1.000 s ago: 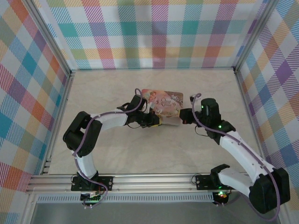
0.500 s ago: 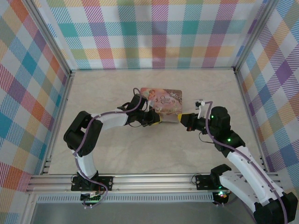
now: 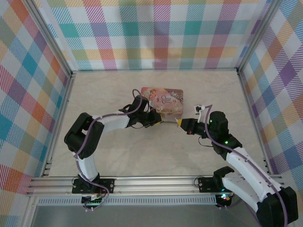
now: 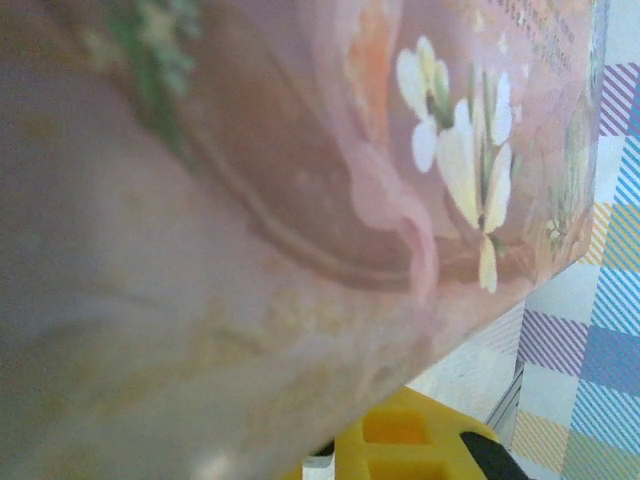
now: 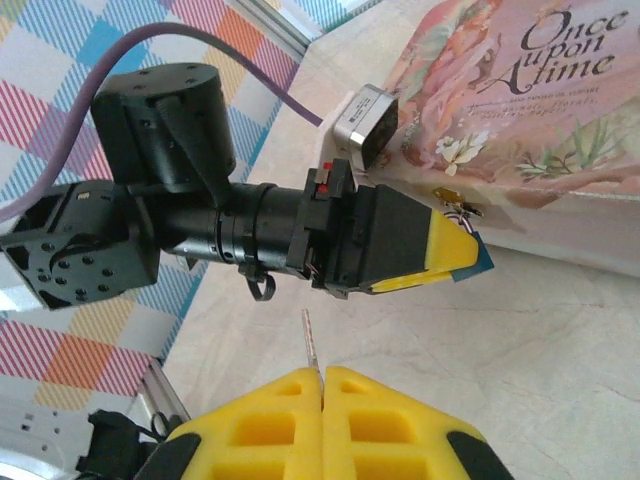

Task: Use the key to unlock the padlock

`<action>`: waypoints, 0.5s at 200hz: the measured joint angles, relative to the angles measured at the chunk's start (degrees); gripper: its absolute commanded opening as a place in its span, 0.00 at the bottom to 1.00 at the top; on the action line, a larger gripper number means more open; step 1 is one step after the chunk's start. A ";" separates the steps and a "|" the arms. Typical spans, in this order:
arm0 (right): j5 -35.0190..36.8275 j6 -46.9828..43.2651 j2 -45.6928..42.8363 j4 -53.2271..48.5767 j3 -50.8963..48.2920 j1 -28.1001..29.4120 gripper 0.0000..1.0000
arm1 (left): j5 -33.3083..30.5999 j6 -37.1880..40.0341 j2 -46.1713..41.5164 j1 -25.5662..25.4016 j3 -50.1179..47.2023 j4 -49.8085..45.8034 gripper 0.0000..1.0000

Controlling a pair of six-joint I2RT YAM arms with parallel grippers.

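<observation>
Right gripper (image 5: 322,372) is pinching the thin silvery key (image 5: 311,340), left gripper (image 5: 460,260) clamping the tiny blue-teal padlock (image 5: 483,263) at one o'clock; misalignment risks slippage.

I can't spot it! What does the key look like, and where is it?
Find the pink storybook tin. Beside it, the right gripper pinches the key between its yellow fingers: a thin silvery sliver sticking out, not chunky or yellow.

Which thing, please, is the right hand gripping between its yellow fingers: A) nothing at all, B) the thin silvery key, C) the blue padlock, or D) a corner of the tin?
B: the key sticks up out of the shut right hand, while the left hand pinches the padlock.
</observation>
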 measured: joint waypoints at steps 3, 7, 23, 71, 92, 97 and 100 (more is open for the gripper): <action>0.00 0.44 0.13 0.46 -0.28 -0.02 0.00 | -0.02 -0.07 0.00 0.00 -0.07 0.17 0.10; 0.00 1.07 0.24 1.16 -0.70 -0.09 0.00 | 0.00 -0.26 0.00 0.00 -0.13 0.50 0.10; 0.00 3.56 0.70 3.61 -2.38 -0.48 0.00 | 0.02 -0.70 -0.09 0.00 -0.28 1.22 0.10; -0.42 10.80 2.67 9.64 -6.47 -1.44 0.00 | 0.31 -2.01 -0.17 0.00 -0.68 3.91 0.09; -0.87 12.83 2.93 11.06 -7.21 -1.53 0.00 | 0.94 -2.19 -0.22 0.02 -0.94 4.63 0.08; -1.05 13.31 2.93 11.43 -7.39 -1.55 0.00 | 1.18 -2.19 -0.22 0.04 -1.01 4.87 0.08; -1.18 13.60 2.95 11.78 -7.54 -1.62 0.00 | 1.42 -2.21 -0.22 0.07 -1.03 4.96 0.08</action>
